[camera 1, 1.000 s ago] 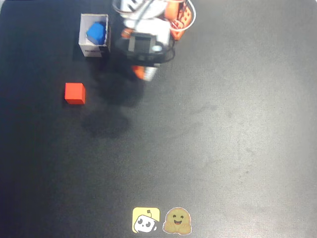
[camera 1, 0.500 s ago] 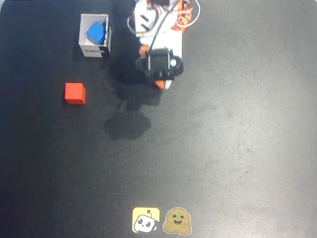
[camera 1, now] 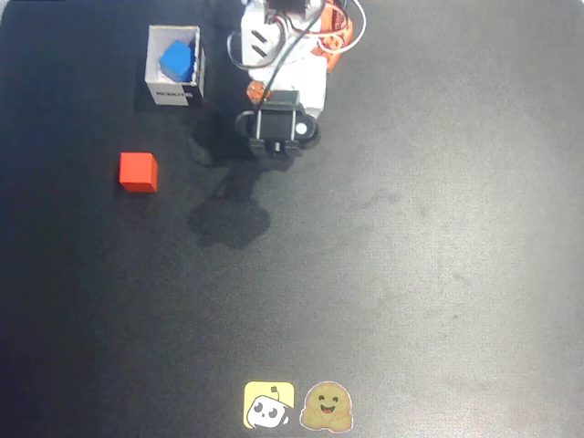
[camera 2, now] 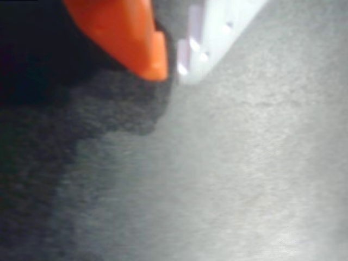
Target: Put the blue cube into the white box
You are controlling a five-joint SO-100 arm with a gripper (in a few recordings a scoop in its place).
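Note:
The blue cube (camera 1: 176,61) lies tilted inside the white box (camera 1: 154,68) at the upper left of the overhead view, with the box's dark label facing down the picture. In the wrist view my gripper (camera 2: 173,68) is shut, its orange finger (camera 2: 130,38) and white finger (camera 2: 217,32) meeting at the tips with nothing between them, just above the black mat. The arm's wrist (camera 1: 278,132) hovers to the right of the box, well apart from it, and covers the fingers from above.
A red cube (camera 1: 138,172) sits on the black mat (camera 1: 411,255) below the box. Two stickers, one yellow (camera 1: 268,404) and one brown (camera 1: 328,406), lie at the bottom edge. The arm's base (camera 1: 287,36) stands at top centre.
The arm has swung right, away from the box, then come down a little toward the mat. The blue cube stays in the box and the red cube has not moved.

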